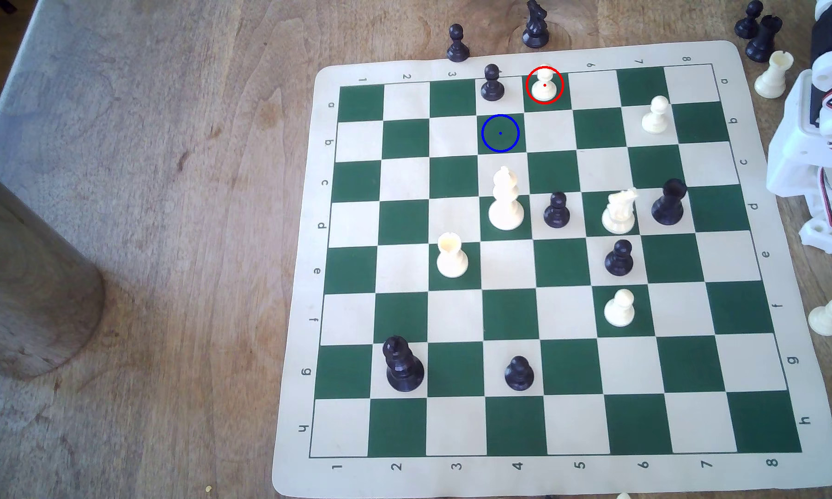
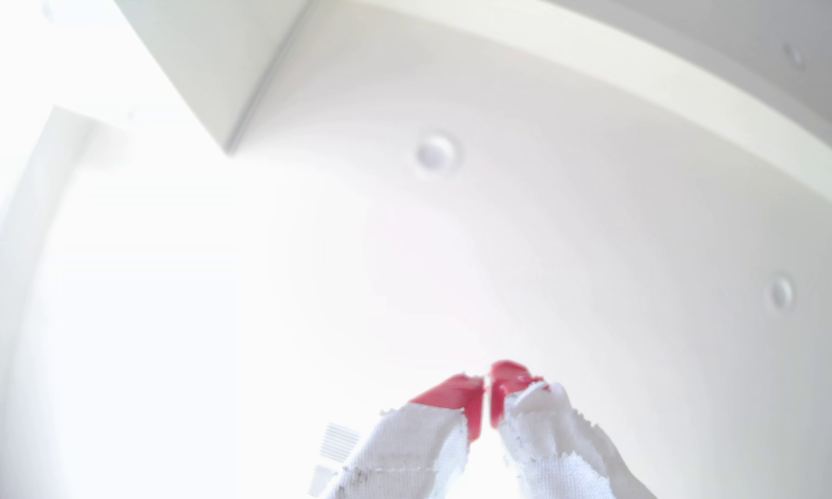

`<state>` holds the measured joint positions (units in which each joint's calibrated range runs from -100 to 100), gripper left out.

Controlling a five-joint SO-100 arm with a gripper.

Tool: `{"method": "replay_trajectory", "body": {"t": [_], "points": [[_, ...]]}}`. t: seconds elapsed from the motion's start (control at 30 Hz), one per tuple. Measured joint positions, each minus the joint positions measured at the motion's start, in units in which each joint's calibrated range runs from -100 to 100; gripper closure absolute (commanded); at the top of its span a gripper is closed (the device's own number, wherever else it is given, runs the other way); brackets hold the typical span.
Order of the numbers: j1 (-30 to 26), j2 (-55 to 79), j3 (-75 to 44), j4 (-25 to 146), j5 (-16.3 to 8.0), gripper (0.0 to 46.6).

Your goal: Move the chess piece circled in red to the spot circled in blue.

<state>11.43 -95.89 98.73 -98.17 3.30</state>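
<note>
The chess piece point(image 1: 544, 84), a small cream pawn ringed in red, stands on a dark green square in the far row of the board point(image 1: 298, 336). The spot point(image 1: 500, 133) is the bare dark green square with the blue ring, one row nearer and one column toward the exterior view's left. My gripper point(image 2: 487, 384) points up at a white ceiling in the wrist view. Its red fingertips point(image 2: 457, 391), above white cloth wrapping, are pressed together with nothing between them. The white arm body point(image 1: 822, 144) sits off the board at the exterior view's right edge.
A black pawn point(image 1: 492, 84) stands just left of the chess piece, directly behind the spot. A tall cream piece point(image 1: 505, 201) stands two rows nearer than the spot. Other black and cream pieces dot the board and its far and right margins. A wooden cylinder point(image 1: 25, 283) stands far left.
</note>
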Motion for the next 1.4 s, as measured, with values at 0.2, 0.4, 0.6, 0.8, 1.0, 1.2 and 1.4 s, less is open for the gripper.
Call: {"method": "replay_trajectory", "body": {"t": [0.2, 0.4, 0.6, 0.8, 1.0, 1.2, 1.4], "points": [[1.62, 0.0, 0.0, 7.09, 0.68, 38.1], [2.21, 0.0, -10.94, 40.32, 0.73, 42.6], [5.38, 0.08, -26.21, 78.8, 0.0, 42.4], [14.16, -0.42, -31.63, 101.75, -4.1, 41.8], [17.77, -0.42, -40.04, 126.93, -1.37, 36.5], [18.22, -0.42, -47.72, 154.5, 4.49, 46.4], [16.89, -0.42, -48.62, 169.0, 2.74, 46.4]]}}
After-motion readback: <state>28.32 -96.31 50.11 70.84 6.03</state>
